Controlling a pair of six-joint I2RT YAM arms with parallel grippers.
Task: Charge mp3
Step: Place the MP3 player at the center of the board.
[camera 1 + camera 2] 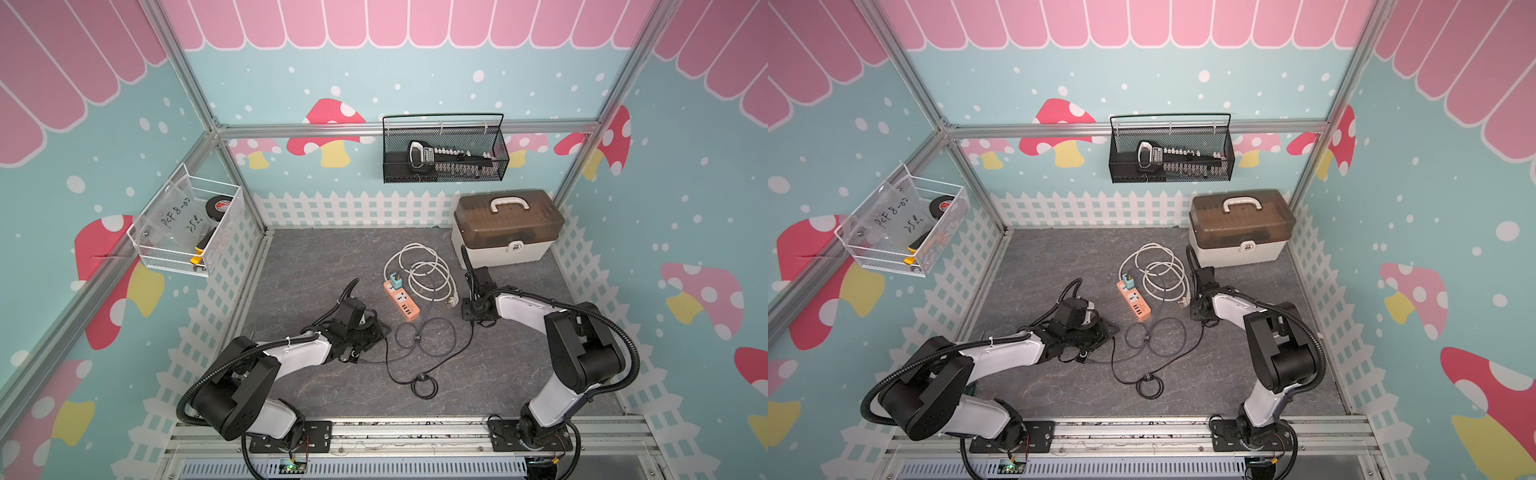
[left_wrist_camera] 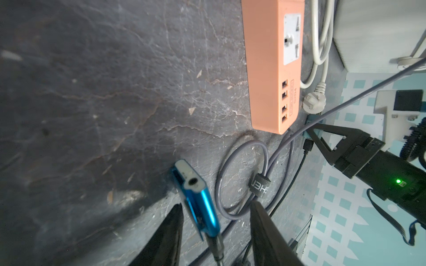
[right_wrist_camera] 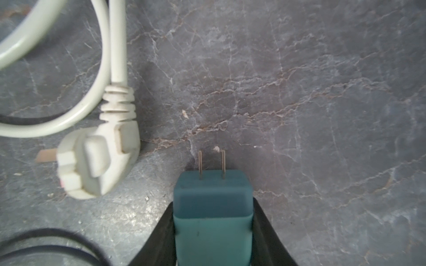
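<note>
From above, the mp3 player (image 2: 198,200) was hidden under the left gripper (image 2: 216,206), at eight o'clock from the orange power strip (image 1: 401,300). The wrist camera caught it: glossy blue, white end cap, cable plugged in and cut off by the frame, sitting between parted fingers. Right gripper (image 3: 213,202), at three o'clock, clamped a teal charger (image 3: 212,191), prongs out.

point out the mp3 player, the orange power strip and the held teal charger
mp3 player (image 2: 203,205), left wrist view, middle of its blue body
orange power strip (image 2: 265,69), left wrist view, plain orange face beside the socket
teal charger (image 3: 213,207), right wrist view, body below the prongs
</note>
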